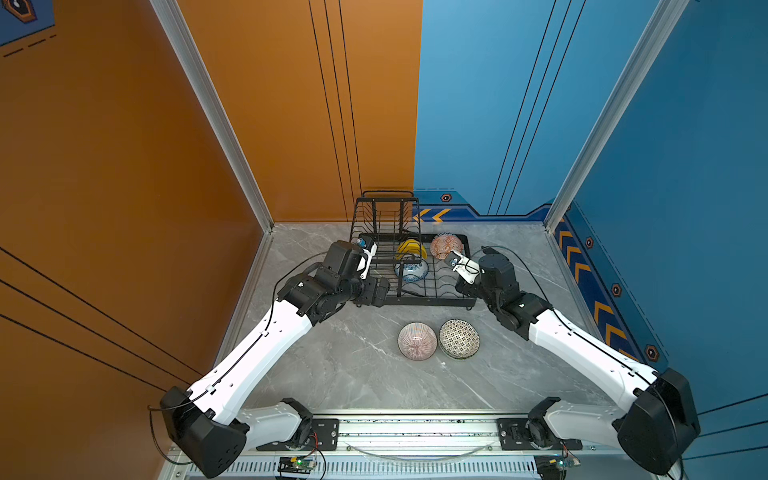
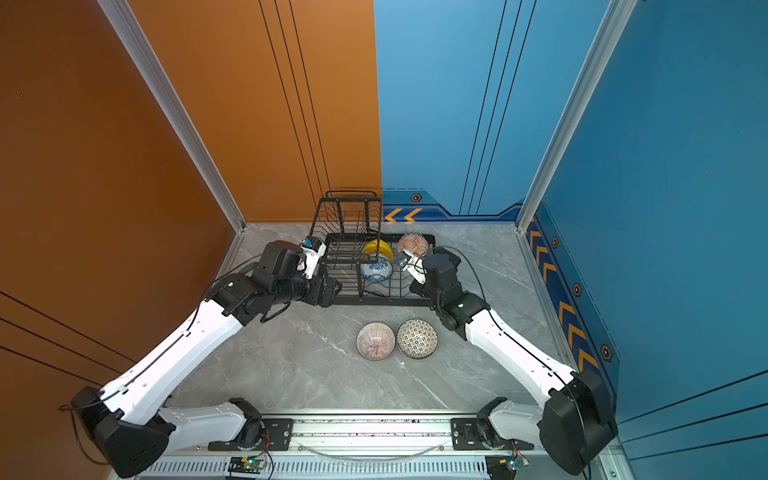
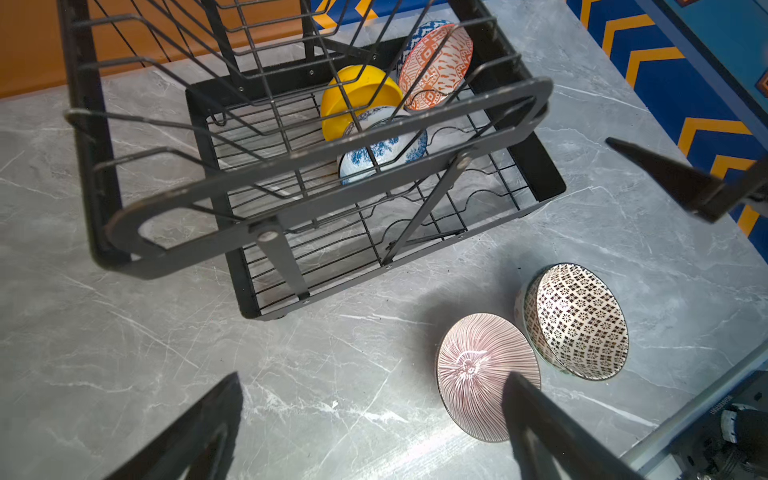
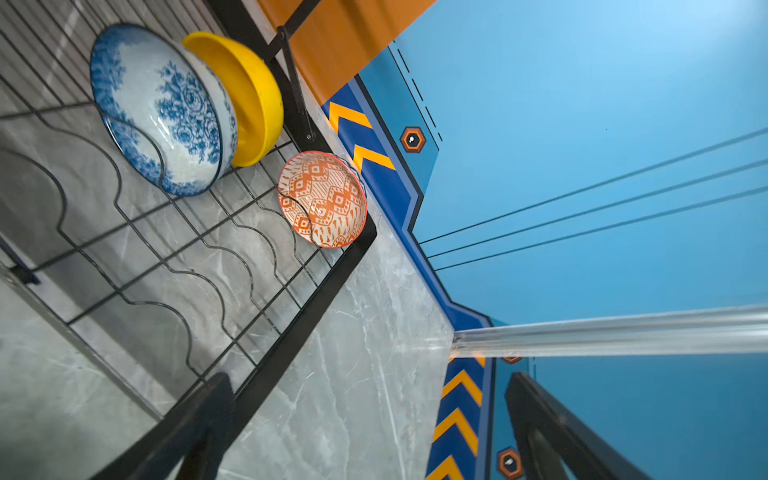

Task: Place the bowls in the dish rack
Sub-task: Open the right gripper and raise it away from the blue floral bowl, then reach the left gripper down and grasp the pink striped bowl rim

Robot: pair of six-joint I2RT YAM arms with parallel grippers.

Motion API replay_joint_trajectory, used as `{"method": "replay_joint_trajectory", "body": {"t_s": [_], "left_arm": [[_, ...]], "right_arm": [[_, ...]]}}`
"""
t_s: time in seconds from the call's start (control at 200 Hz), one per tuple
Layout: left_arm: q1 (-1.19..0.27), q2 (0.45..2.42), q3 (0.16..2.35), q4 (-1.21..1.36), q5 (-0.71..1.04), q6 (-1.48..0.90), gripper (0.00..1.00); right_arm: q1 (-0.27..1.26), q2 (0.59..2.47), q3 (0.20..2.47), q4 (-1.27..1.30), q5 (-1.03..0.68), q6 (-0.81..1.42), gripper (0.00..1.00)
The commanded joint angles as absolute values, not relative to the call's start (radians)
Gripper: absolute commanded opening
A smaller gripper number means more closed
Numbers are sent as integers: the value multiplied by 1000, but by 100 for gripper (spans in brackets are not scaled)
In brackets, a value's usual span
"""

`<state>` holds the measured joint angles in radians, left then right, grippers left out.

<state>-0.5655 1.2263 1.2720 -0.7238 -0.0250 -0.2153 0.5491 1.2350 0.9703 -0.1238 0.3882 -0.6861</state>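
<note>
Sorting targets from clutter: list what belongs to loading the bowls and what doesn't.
Job: dish rack; yellow bowl, orange-white bowl, blue-white bowl in it; pink bowl, black-white bowl on the table.
Not the job: circuit board on the front rail.

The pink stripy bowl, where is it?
In both top views the pink bowl sits on the table, in front of the dish rack, just left of the black-white bowl.

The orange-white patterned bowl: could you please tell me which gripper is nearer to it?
Right. The right gripper hovers open at the dish rack's right edge, close beside the orange-white bowl; the left gripper is farther off, at the rack's front-left side.
</note>
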Motion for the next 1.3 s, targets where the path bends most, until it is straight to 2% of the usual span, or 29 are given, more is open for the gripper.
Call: {"method": "replay_joint_trajectory", "body": {"t_s": [0.0,0.1,0.35,0.586,1.026,1.252,1.262,1.297], "left_arm": [[-596,1201,1249,-725,-53,-257,98],[-623,1201,1231,-723,-51,-279,98],[-691,1248,1151,-705,-19,-342,98],[-714,1270,1057,-596,52,-370,98],[-753,1355,913,-407,69,-473,100],[-777,1447,920,-399,65,-494,88],[-778,1452,922,-399,67,-496,83],[-782,1467,926,-399,73,-499,79]], "right_arm": [[540,1208,1067,-364,360,-410,100],[531,1223,1146,-490,337,-257,100],[455,1341,1314,-700,114,10,100],[448,1474,1468,-872,90,13,100],[431,1583,1545,-872,80,-1,100],[423,1598,1513,-837,70,-5,100],[422,1598,1513,-834,69,-5,100],[421,1598,1508,-829,64,-3,100]]}}
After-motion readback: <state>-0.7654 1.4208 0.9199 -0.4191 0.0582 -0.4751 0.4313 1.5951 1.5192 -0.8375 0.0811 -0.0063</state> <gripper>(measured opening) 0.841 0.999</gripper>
